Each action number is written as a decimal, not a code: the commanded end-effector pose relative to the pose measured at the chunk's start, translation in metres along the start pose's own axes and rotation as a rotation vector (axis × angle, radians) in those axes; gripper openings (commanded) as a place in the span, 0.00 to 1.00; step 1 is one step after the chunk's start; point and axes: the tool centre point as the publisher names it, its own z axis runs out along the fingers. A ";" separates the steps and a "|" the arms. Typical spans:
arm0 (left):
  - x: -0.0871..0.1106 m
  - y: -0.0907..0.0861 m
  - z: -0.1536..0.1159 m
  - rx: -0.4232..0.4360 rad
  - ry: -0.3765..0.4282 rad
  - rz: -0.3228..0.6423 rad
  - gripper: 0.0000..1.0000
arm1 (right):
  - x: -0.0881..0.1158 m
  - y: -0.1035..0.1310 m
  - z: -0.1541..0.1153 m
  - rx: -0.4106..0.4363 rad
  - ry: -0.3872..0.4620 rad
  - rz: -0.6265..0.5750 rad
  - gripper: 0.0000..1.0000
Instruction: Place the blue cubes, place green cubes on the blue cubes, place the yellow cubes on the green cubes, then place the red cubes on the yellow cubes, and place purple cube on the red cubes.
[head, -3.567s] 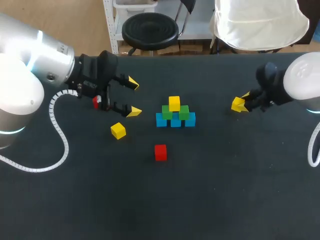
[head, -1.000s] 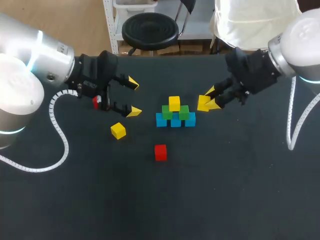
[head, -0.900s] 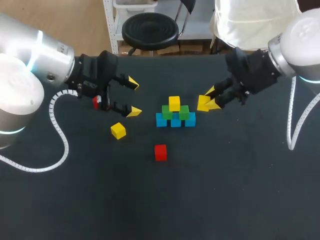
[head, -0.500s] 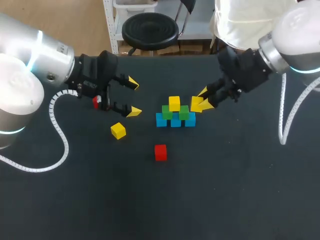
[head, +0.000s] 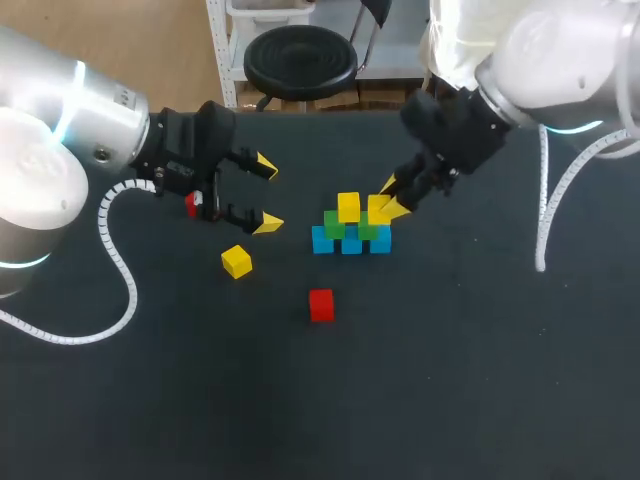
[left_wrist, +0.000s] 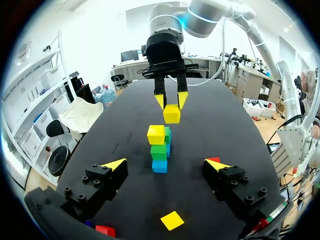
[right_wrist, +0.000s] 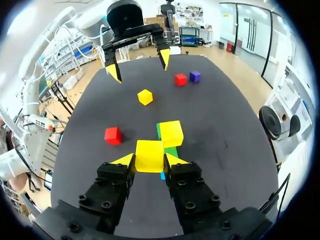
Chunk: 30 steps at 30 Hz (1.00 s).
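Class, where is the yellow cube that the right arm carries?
In the head view, the carried yellow cube is held in the right pincer over the right-hand green cube, beside the stacked yellow cube.

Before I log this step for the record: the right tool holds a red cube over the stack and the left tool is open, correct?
No. The right tool holds a yellow cube, not a red one; the right wrist view shows it. The rest stands: it is over the stack, and the left tool is open.
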 end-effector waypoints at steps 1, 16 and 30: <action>0.002 -0.001 0.000 -0.002 -0.007 0.004 1.00 | 0.005 0.006 0.002 0.030 -0.012 -0.015 0.00; 0.002 -0.001 0.000 -0.002 -0.007 0.004 1.00 | 0.009 -0.002 0.004 0.013 -0.030 -0.068 0.00; 0.002 -0.001 0.000 -0.002 -0.007 0.004 1.00 | 0.007 -0.012 0.005 0.000 -0.035 -0.085 0.00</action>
